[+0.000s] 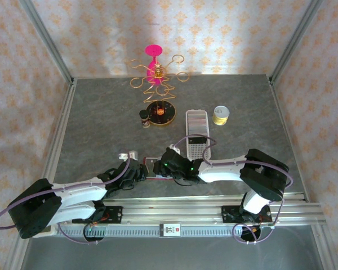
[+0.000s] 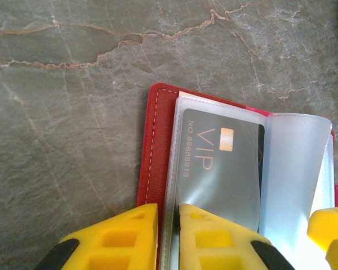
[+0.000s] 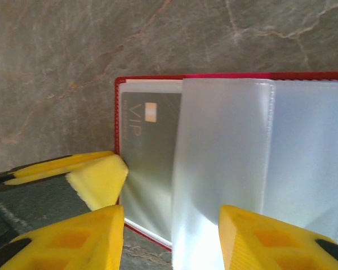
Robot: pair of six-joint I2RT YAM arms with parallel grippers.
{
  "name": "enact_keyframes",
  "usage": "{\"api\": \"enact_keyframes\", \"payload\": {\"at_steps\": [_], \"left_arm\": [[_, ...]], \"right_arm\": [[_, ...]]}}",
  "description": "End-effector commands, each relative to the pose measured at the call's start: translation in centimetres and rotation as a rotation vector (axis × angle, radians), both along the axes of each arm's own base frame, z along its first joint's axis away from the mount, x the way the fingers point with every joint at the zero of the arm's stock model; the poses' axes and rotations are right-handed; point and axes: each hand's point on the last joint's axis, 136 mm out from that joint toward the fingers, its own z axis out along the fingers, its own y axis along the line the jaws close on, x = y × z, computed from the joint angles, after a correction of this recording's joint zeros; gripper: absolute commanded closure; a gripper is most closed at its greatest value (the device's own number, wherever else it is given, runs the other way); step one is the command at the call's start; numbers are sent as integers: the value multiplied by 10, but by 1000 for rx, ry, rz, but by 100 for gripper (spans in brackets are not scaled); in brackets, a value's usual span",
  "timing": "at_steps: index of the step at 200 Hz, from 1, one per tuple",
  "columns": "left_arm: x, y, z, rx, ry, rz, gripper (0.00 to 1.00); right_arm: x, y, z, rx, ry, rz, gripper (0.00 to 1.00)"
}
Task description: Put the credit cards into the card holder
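The red card holder lies open on the grey table near the front edge, its clear pocket leaves fanned up. A dark credit card with gold "VIP" lettering sits inside one clear pocket. My left gripper is shut on the card holder's left edge, pinching a pocket leaf beside the red cover. My right gripper stands open over the pocket leaves, one leaf rising between its spread yellow fingers without being pinched. In the top view both grippers meet over the holder, left gripper and right gripper.
A long white perforated tray lies just behind the right arm. Farther back are a yellow roll, a small dark bottle and a copper wire stand with a pink top.
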Motion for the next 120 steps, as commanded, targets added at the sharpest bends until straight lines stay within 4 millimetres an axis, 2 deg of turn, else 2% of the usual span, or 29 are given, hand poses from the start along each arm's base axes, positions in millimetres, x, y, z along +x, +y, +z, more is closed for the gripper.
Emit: {"api": "enact_keyframes", "payload": {"at_steps": [1, 57, 88, 120], "left_arm": [[-31, 21, -35, 83, 145, -10, 85], [-31, 22, -34, 77, 140, -5, 85], [-31, 23, -33, 61, 124, 6, 84], [-32, 21, -33, 29, 119, 7, 84]], "right_arm": [[3, 12, 6, 44, -7, 0, 52], [3, 20, 6, 69, -2, 9, 52], [5, 31, 19, 134, -17, 19, 53], [6, 37, 22, 164, -18, 23, 53]]}}
